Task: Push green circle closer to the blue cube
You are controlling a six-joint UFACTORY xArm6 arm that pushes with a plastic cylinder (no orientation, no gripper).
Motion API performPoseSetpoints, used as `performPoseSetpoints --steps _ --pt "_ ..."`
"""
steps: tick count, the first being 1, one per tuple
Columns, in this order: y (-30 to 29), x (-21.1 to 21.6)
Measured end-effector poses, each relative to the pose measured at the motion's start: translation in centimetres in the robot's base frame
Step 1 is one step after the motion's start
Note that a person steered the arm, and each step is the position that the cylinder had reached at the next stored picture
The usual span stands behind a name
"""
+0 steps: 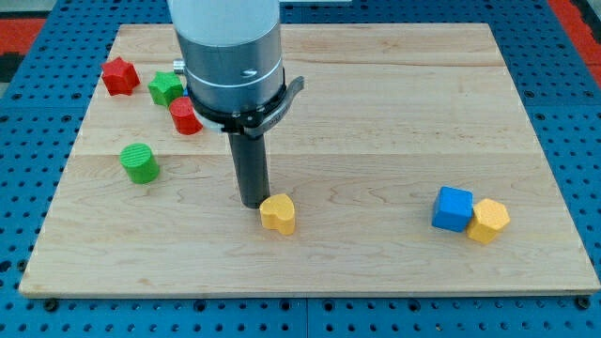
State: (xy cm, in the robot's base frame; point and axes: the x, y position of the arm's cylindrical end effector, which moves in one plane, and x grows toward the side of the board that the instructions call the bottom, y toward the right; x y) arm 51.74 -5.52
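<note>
Pale wooden board lies on a blue pegboard, and we stand over its middle. We carry no jaws, only a dark rod, so there is nothing to open or close. Our tip rests on the wood, just beside the yellow block, which sits at its lower right in the view.

Well to the view's left of the tip and a little higher stands the green circle, a short cylinder upright on its flat end, round face up, so it has no clear heading.

Far to the tip's right sits the blue cube, touching a yellow hexagon block. Up-left of the tip cluster a red cylinder, a green block and a red star-like block.
</note>
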Motion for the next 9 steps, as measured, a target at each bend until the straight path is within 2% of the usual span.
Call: performPoseSetpoints --steps 1,2,3,4,5,6,7,8,9 --pt "6.4 3.0" --pt "8.9 4.0" --pt "12.9 6.8" --pt "20.7 5.9" --pt "17.0 10.0" --pt "3.5 8.3" --pt "-9.0 2.9" --pt "-15.3 -3.3" --pt "-14.9 -5.8"
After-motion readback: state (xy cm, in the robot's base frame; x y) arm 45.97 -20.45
